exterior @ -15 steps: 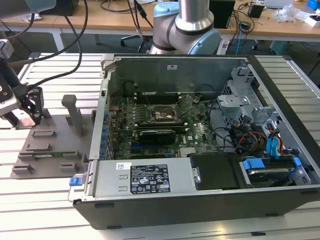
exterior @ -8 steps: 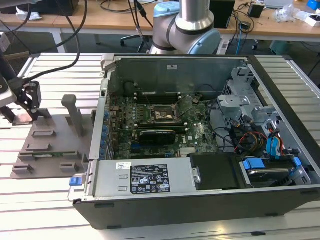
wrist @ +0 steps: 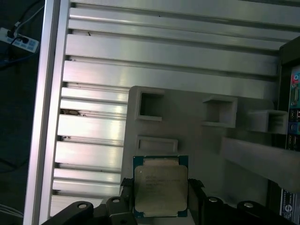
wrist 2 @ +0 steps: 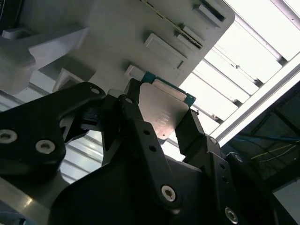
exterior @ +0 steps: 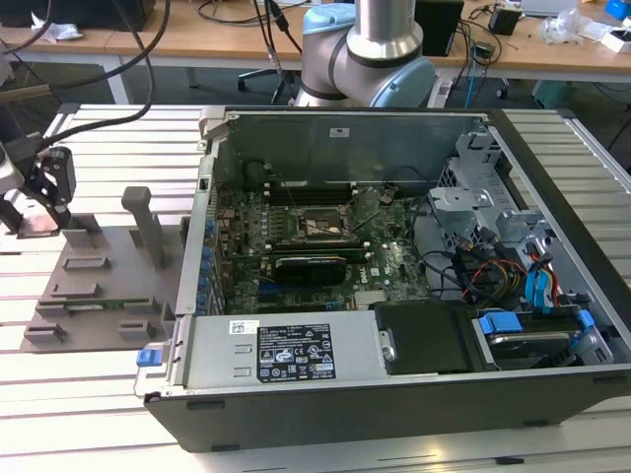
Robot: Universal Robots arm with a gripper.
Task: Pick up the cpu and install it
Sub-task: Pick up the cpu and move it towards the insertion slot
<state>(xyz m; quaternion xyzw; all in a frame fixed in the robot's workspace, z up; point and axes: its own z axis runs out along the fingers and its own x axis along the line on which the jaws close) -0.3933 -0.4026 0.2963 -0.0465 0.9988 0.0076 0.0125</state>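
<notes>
Cpu (wrist: 161,190), metal lid up and level, is clamped at two opposite edges by the claw (wrist 2: 161,108), just above the left side of the grey parts tray (wrist: 197,140). Holding it by the edges likely keeps the fingers (wrist 2: 136,122) off its underside. Empty pockets (wrist: 149,104) lie further in on the tray, and an upright post (exterior: 146,222) rises near its far side. Beyond the tray, on the exterior view's right, stands the open computer case (exterior: 345,133); its raised side wall lies between tray and socket (exterior: 317,225). Slatted tabotop is not it: the slatted tabletop (wrist: 93,79) surrounds the tray.
</notes>
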